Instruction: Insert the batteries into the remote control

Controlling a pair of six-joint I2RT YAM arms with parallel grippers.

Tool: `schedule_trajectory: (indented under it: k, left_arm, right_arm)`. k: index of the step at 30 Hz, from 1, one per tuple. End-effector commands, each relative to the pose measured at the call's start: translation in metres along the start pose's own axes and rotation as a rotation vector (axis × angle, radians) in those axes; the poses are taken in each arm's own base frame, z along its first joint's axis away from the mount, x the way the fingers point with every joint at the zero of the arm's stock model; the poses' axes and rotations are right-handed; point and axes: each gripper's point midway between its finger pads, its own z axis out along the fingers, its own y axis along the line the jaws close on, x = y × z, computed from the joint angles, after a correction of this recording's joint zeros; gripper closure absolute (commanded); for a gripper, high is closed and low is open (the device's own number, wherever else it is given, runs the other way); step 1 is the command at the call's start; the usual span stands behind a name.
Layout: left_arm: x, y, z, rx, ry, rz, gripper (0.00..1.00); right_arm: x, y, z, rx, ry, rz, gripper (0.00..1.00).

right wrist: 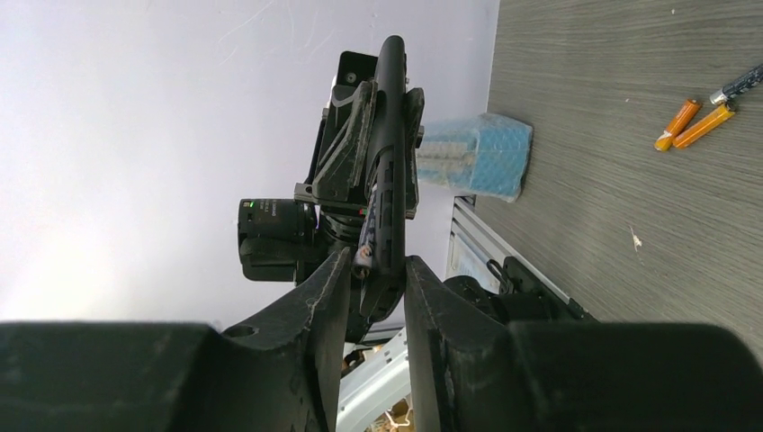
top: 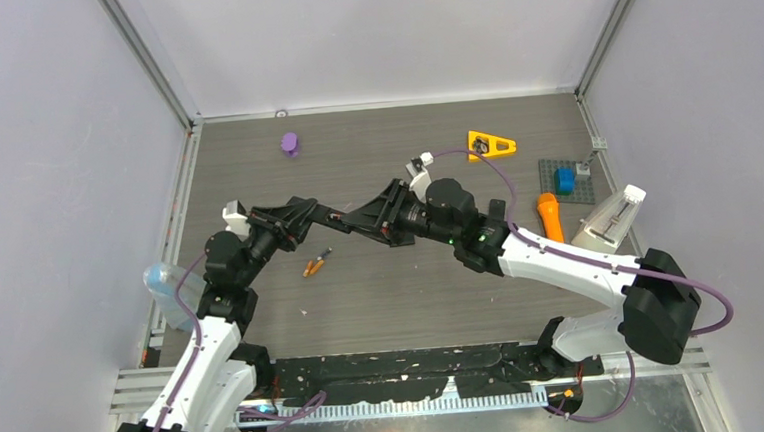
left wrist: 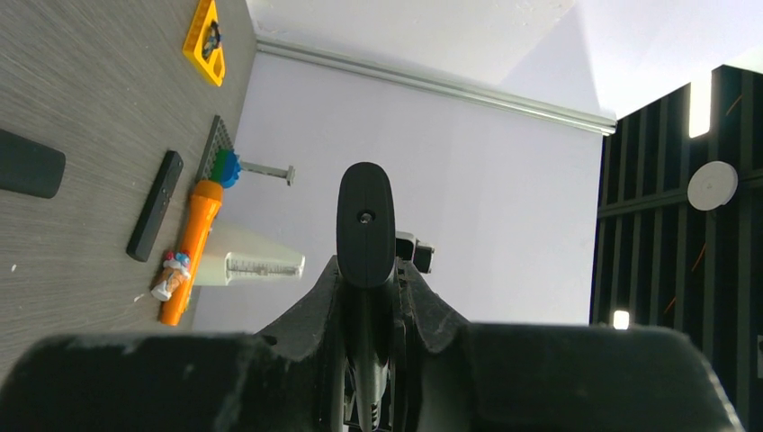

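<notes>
Grey wood-grain table (top: 383,296): 2 orange batteries (top: 310,268) mid-left, purple obj (top: 289,142) far left, yellow triangle (top: 491,145), orange stick (top: 550,216) right.

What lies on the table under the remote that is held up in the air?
Off to one side, two orange batteries and a dark grey one lie on the table. From above, the left arm and right arm cover the spot straight under the remote.

**Both arms reach inward, end effectors meeting tip to tip.**
The left arm (top: 201,347) rises from its base, elbow bent, wrist pointing right. The left end effector (top: 310,212) is clamped on one end of the remote control (right wrist: 391,135). The right arm (top: 571,260) reaches left, and the right end effector (right wrist: 376,265) fingers (right wrist: 315,297) bracket the opposite end, close against both faces.
</notes>
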Motion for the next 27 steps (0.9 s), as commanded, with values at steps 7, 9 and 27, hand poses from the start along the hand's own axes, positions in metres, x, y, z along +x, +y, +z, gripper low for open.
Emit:
schedule_trajectory:
  k: [7, 9, 27]
  left_arm:
    - [0.018, -0.02, -0.003, 0.057, 0.06, 0.049, 1.0]
    - [0.019, -0.021, -0.003, 0.058, 0.06, 0.052, 1.0]
    - [0.025, -0.03, -0.004, 0.091, 0.068, 0.108, 1.0]
  right_arm:
    - [0.0, 0.012, 0.004, -0.038, 0.001, 0.006, 0.68]
    - [0.0, 0.011, 0.004, -0.035, -0.001, 0.006, 0.68]
    - [0.002, 0.001, 0.007, 0.026, 0.015, 0.018, 0.74]
